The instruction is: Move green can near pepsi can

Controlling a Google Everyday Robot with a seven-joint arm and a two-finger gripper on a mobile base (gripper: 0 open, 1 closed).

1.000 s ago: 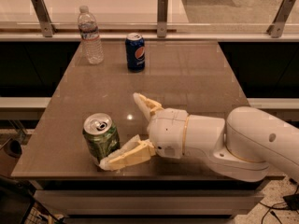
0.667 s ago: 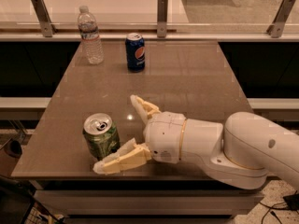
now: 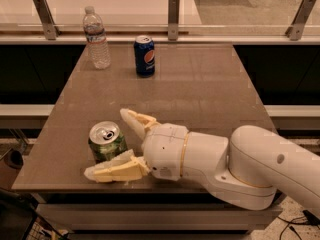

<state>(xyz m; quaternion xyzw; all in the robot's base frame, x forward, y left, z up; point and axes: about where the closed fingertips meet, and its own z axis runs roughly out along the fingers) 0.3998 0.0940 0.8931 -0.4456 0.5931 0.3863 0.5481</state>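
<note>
The green can (image 3: 106, 141) stands upright near the table's front left corner, silver top with pull tab showing. The pepsi can (image 3: 144, 56), dark blue with a round logo, stands upright at the back of the table, far from the green can. My gripper (image 3: 109, 144) is open, reaching in from the right. One cream finger (image 3: 137, 121) lies behind the can to its right, the other (image 3: 116, 169) lies in front of it. The can sits between the fingers; I cannot tell whether they touch it.
A clear plastic water bottle (image 3: 96, 37) stands at the back left, next to the pepsi can. The brown table (image 3: 200, 89) has a rail with metal posts (image 3: 173, 18) behind it. The table's front edge runs just below the green can.
My gripper has moved left, so its fingers reach further around the green can. The can, pepsi can and bottle have not moved.
</note>
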